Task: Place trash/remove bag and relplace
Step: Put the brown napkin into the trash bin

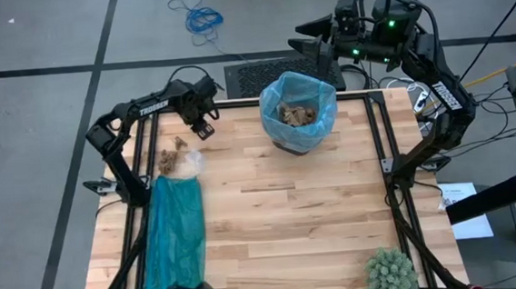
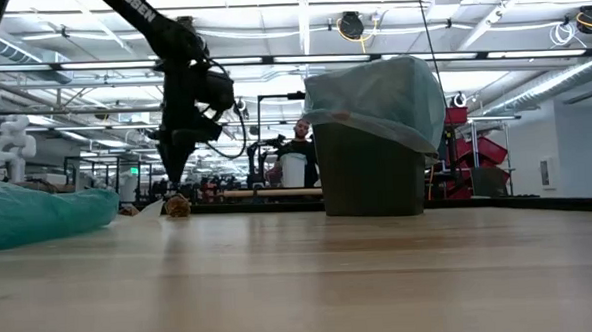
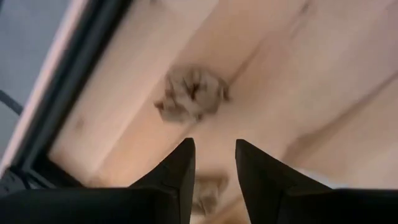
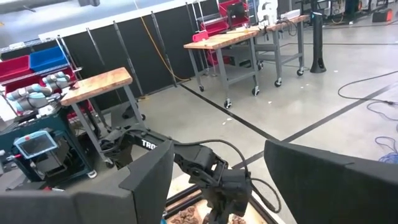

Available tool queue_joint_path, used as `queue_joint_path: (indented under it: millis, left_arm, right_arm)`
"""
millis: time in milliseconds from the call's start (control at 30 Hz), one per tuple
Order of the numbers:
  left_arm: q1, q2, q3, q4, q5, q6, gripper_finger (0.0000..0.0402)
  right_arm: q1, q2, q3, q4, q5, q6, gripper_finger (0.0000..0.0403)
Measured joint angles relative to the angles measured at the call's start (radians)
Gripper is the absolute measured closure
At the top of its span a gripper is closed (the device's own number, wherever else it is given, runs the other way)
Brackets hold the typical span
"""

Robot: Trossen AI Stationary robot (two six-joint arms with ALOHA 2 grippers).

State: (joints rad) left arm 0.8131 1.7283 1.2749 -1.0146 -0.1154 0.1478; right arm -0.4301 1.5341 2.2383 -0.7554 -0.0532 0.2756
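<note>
The small dark bin [image 1: 287, 145] stands at the table's far middle, lined with the pale blue bag [image 1: 299, 114], whose rim folds over the bin's top; brown scraps [image 1: 297, 113] lie inside. More trash lies on the wood at the far left: two brown scraps [image 1: 181, 145] [image 1: 166, 160] and a white wad [image 1: 189, 165]. My left gripper [image 1: 204, 123] hovers open just above these, pointing down; its wrist view shows one scrap [image 3: 191, 93] ahead of the fingertips and another [image 3: 208, 193] below them. My right gripper [image 1: 310, 42] waits open, raised behind the bin.
A darker teal-green plastic bag [image 1: 173, 228] lies stretched along the table's left side, toward the near edge. A spiky green ball [image 1: 392, 272] sits at the near right corner. A person [image 2: 300, 146] shows in the room beyond the table.
</note>
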Motion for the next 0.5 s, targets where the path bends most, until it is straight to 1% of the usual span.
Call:
queue_joint_path:
  millis: [133,233,433,500]
  left_arm:
    - [0.000,0.000,-0.009,0.078,0.015,0.086,0.0290]
    - [-0.002,0.017,-0.028,0.082,0.017,0.148,0.0290]
    - [0.023,0.073,-0.048,0.113,0.024,0.148,0.0290]
    - [0.032,0.103,-0.049,0.122,0.009,0.148,0.0290]
  right_arm:
    - [0.000,0.001,0.000,0.014,0.000,0.000,0.0158]
    - [0.000,0.002,0.000,0.026,-0.001,0.021,0.0158]
    - [0.000,0.002,0.000,0.028,-0.005,0.057,0.0158]
    - [0.001,0.002,0.000,0.031,-0.005,0.064,0.0158]
